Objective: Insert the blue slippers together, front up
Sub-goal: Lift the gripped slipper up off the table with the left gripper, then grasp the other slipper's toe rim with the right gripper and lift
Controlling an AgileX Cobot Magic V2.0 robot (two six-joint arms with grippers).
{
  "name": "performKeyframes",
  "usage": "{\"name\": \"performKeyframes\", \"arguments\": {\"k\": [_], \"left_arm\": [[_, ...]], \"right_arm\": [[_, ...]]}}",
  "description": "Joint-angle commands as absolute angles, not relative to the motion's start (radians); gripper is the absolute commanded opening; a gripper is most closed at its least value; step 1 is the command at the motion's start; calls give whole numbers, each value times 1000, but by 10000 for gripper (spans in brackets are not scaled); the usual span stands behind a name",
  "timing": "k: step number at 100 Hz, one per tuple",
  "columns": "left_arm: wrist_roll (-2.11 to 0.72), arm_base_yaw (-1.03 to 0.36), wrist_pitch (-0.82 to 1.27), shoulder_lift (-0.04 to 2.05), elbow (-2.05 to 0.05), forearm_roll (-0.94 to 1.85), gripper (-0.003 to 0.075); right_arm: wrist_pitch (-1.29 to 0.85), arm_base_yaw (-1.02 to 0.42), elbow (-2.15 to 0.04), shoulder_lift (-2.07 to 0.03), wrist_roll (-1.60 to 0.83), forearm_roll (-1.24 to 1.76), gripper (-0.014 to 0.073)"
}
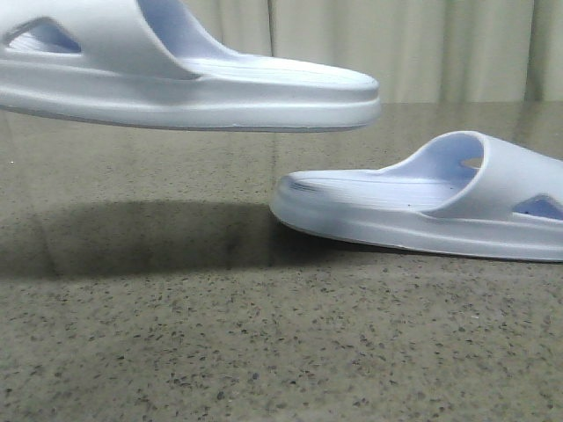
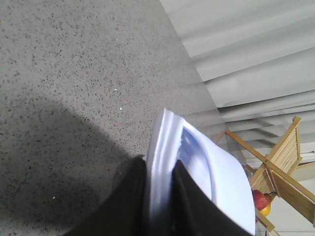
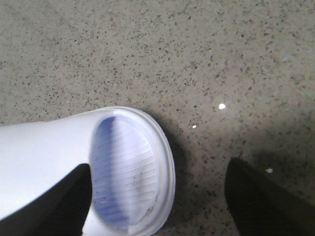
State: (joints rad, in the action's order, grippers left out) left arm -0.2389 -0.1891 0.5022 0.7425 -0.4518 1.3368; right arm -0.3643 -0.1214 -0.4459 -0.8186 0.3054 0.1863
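Two pale blue slippers. One slipper [image 1: 189, 79] hangs level in the air at the upper left of the front view, casting a shadow on the table. In the left wrist view my left gripper [image 2: 160, 164] is shut on this slipper's [image 2: 221, 182] sole edge. The other slipper [image 1: 422, 207] lies sole down on the table at the right, strap to the right. In the right wrist view my right gripper [image 3: 160, 167] is open above it, and the rounded end of this slipper [image 3: 130, 167] with its ribbed footbed lies between the fingers. Neither gripper shows in the front view.
The speckled stone tabletop [image 1: 220, 352] stretches under both slippers. A pale curtain [image 1: 422, 44] hangs behind the table. A wooden rack [image 2: 283, 162] with a red and yellow object [image 2: 261, 202] stands beyond the table's far edge.
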Motion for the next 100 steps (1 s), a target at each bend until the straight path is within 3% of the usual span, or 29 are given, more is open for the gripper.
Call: {"name": "performKeyframes", "arguments": {"k": [1,29,100], "left_arm": [[-229,-195,506,736,-480,1388,33],[-229,-195,515,736,-480,1388,32],[-229,-195,517,736,-480,1388,32]], "right_arm": [[-289,-112,-469,-842,310,191,480],[-275,-112,-469,-915,310,224,386],[-275,-149,-469,-1004,310,395,381]]}}
